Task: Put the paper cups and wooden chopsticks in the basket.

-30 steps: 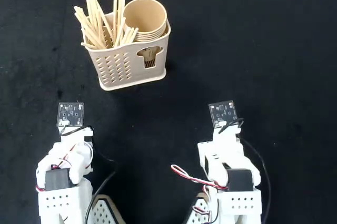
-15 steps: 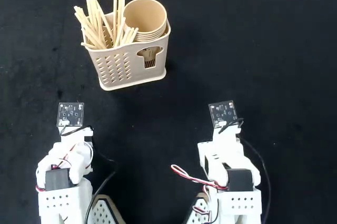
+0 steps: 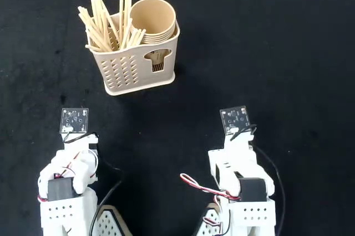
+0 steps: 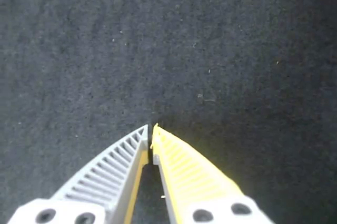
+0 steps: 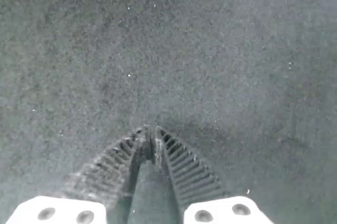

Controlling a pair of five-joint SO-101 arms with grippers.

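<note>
Black table (image 3: 277, 53): far basket (image 3: 133, 64) hides lower parts of chopsticks (image 3: 102, 22) and cups (image 3: 152, 17); arms folded near, left gripper (image 4: 151, 129) and right gripper (image 5: 150, 132) pressed together, empty.

**A:** How do the two arms sit?

**B:** Side by side at the near edge of the high view. The left arm (image 3: 69, 172) and the right arm (image 3: 241, 172) are both folded up compactly, each pointing straight ahead.

**A:** And the left claw (image 4: 151, 128)?

**B:** Closed and holding nothing. Its grey finger (image 4: 113, 163) and yellow finger (image 4: 184, 166) meet at the tips.

**A:** The right claw (image 5: 150, 129)?

**B:** Much the same. Its two dark ribbed fingers (image 5: 113, 169) are pressed tip to tip with nothing between them.
</note>
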